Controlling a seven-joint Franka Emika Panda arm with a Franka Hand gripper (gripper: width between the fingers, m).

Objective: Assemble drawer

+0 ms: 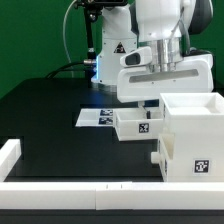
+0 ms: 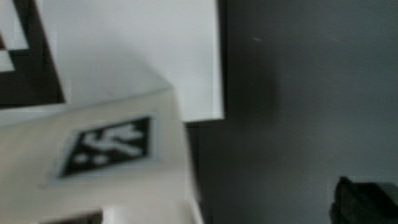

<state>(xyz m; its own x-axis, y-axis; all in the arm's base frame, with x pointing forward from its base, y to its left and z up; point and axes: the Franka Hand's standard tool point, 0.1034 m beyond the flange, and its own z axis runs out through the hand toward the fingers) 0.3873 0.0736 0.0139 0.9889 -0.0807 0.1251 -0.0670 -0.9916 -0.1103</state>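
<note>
White drawer parts by my spread, empty fingers.
The boxy housing (image 1: pixel 192 138) sits at the exterior view's right on the black table (image 1: pixel 50 115), a small tray (image 1: pixel 136 124) just beside it; both carry black-and-white square tags, no readable writing. One of my fingers reaches down inside the tray.

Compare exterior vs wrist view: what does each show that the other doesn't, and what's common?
Exterior only: the robot arm, the large boxy housing at the exterior view's right, the low white rail edging the table, and the marker board.
Wrist only: a close look at one tag on a white part, big enough to see its pattern.
Both: the black tabletop and a small white tray bearing a tag, though I can't confirm the wrist's white part is that tray.
</note>
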